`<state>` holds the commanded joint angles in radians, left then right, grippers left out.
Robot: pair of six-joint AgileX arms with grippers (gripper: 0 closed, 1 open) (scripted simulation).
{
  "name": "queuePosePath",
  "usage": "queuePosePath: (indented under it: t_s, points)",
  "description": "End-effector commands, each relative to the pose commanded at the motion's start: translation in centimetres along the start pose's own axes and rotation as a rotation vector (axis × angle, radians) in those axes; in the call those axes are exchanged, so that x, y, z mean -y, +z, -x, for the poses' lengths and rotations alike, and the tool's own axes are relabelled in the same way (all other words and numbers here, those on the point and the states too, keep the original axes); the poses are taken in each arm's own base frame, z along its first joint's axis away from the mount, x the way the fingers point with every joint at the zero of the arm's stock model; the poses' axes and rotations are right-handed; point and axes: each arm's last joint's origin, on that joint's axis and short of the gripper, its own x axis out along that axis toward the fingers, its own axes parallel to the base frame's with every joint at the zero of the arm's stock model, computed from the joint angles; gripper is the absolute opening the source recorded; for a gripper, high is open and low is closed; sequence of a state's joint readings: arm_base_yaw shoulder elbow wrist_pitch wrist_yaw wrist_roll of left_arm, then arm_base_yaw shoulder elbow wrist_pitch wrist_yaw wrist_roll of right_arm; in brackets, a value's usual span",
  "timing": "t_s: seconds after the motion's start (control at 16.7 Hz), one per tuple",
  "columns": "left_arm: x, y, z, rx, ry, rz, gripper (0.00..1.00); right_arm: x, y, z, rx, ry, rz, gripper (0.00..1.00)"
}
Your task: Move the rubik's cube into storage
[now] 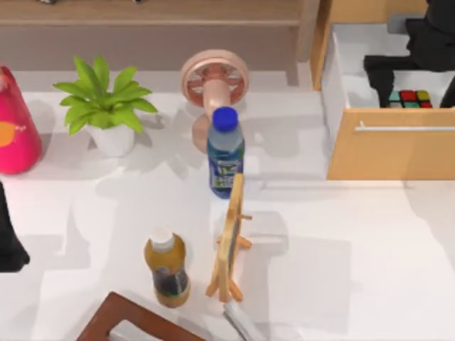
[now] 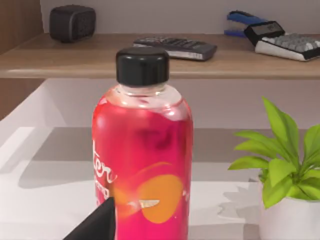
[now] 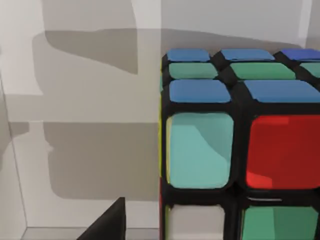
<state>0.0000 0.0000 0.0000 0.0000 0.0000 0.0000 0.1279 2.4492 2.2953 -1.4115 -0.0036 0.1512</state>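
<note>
The rubik's cube (image 1: 409, 99) sits inside the storage drawer (image 1: 389, 153) against its front wall, under the right gripper (image 1: 416, 67); its finger state cannot be told. The left arm (image 1: 8, 238) is parked at the table's left edge.

The open storage (image 1: 377, 145) at the far right is taking the right arm from above, its white well roomy around the rubik's cube (image 1: 410, 99), which is sitting just behind the front panel. Mid-table, a blue-capped bottle (image 1: 226, 153), a pink fan (image 1: 214, 82) and a wooden easel (image 1: 232, 238) are crowding the middle (an orange bottle (image 1: 168, 268) is standing nearer). Bare white table (image 1: 341, 256) is lying open at the near right. A potted plant (image 1: 105, 106) and a red bottle (image 2: 142, 150) are blocking the far left.
</note>
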Motion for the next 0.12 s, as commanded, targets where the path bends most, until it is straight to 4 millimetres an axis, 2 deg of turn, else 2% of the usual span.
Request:
queuePosePath:
  t_s: [0.12]
  points:
    - [0.0,0.0,0.0,0.0,0.0,0.0,1.0,0.0,0.0,0.0,0.0,0.0,0.0,1.0]
